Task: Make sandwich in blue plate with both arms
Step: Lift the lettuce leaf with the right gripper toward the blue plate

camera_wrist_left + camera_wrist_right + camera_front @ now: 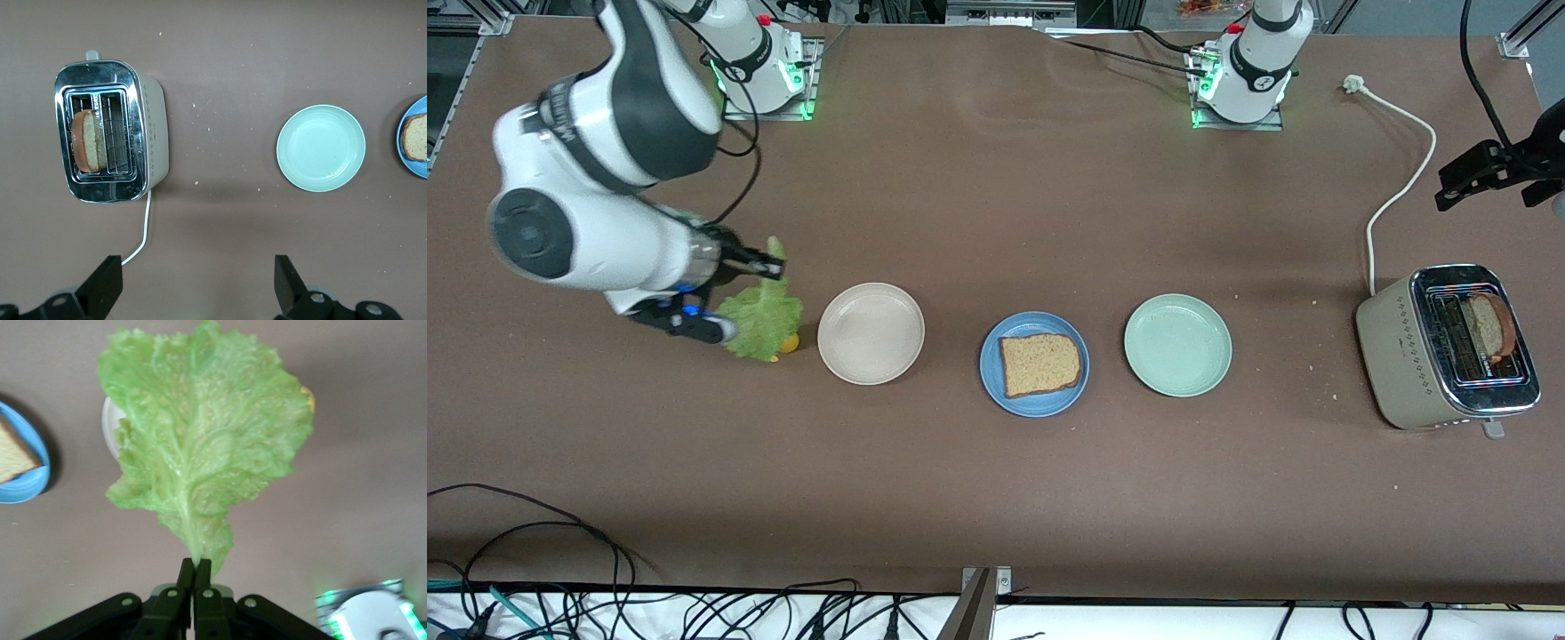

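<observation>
The blue plate (1034, 364) sits on the table (996, 498) between a beige plate (871, 333) and a pale green plate (1177, 345), and it is the nearest of the three to the front camera. One slice of bread (1041, 364) lies flat on it, with nothing on top yet. So the sandwich has its base, and the filling is still to come.

The right gripper (772, 269) is up in the air over the table at the right arm's end, just beside the beige plate, with its fingers pinched tight on the stem of the lettuce leaf (763, 322). The leaf hangs loose below the fingers. Something small and yellow (788, 342) peeks out from under it; I can't tell what it is. From that gripper, the blue plate is past the beige plate, toward the middle of the table.

By my reckoning the next move is a carry to the beige plate, then a lowering so the floppy leaf settles on it and not over the rim.

The left gripper (199, 283) waits with its fingers spread wide and empty, above bare table. Farther off from it stands the toaster (1448, 347), holding the second slice (1492, 326) upright in one slot. That one goes on last, I would guess.
</observation>
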Controlling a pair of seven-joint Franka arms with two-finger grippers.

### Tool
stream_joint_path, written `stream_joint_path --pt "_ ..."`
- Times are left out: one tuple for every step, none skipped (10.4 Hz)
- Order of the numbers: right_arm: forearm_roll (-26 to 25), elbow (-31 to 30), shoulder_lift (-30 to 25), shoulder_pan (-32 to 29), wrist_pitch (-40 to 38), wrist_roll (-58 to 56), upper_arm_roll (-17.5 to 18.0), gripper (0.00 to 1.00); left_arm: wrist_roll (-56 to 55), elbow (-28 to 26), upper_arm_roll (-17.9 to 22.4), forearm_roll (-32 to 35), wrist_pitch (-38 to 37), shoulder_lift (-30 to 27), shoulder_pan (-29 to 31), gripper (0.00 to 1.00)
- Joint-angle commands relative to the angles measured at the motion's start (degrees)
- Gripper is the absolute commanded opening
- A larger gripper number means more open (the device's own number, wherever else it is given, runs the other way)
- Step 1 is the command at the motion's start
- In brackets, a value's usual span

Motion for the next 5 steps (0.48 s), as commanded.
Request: stream_joint_path --pt "0.3 0.6 2.4 5.1 6.9 15.2 3.5 0.00 -0.3 0.1 -0.2 1.9 -0.6 -0.1 0.1 1.00" --pt "0.4 0.6 3.8 7.8 11.3 18.4 3.5 0.00 -0.3 0.1 -0.2 1.9 -0.6 -0.1 0.4 1.00" --pt "0.4 0.6 5.9 11.1 17.0 24.3 3.5 0.00 -0.3 0.1 -0.2 1.9 -0.6 -0.1 0.5 1.00" --pt "0.3 0.6 8.5 14.2 24.7 32.3 3.5 0.00 -0.2 0.1 -0.2 1.9 -0.6 -0.1 0.8 1.00" --pt "0.4 0.6 11.6 16.9 31.6 38.6 3.5 0.00 -0.1 0.1 -0.2 1.9 -0.6 -0.1 0.8 1.00"
